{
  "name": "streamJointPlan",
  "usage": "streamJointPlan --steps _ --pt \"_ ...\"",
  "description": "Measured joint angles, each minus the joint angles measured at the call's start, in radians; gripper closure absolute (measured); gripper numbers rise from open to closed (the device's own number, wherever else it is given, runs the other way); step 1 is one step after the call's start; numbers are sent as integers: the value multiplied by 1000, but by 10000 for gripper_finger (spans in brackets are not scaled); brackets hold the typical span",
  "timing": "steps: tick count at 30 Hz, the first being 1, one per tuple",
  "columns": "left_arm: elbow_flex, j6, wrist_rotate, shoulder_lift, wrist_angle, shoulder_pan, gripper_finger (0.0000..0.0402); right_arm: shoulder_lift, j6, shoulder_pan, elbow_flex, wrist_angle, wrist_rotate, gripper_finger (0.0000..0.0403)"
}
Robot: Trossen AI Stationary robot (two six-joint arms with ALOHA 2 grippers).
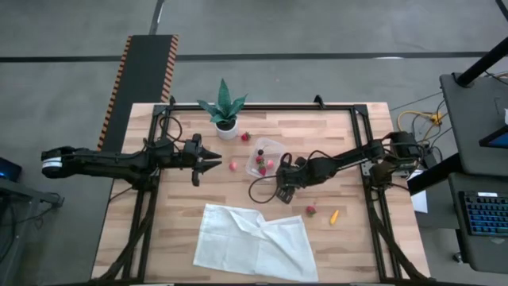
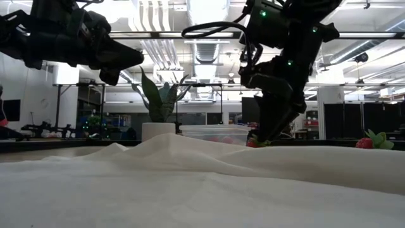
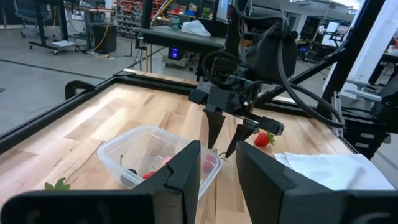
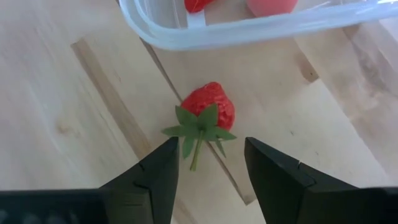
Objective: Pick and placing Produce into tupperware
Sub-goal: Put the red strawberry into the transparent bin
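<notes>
Just beside the clear tupperware [image 1: 266, 155], a strawberry [image 4: 209, 111] lies on the wooden table [image 1: 182, 214]. The right gripper [image 4: 210, 163] hangs over it, fingers spread and touching nothing. Farther from the tupperware, the left gripper [image 1: 208, 160] waits, fingers parted and empty.

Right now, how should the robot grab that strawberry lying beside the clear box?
Best to pinch the red body of the strawberry, not the thin green stem and leaves. It lies flat on the table just outside the tupperware, stem pointing at the right gripper. The open fingers are already lined up, so coming straight down from above, one finger on each side, looks safest.
</notes>
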Motion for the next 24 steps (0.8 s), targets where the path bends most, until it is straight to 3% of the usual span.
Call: streamJointPlan --steps 24 --pt "0 0 1 0 0 0 313 0 -11 0 -17 20 -23 294"
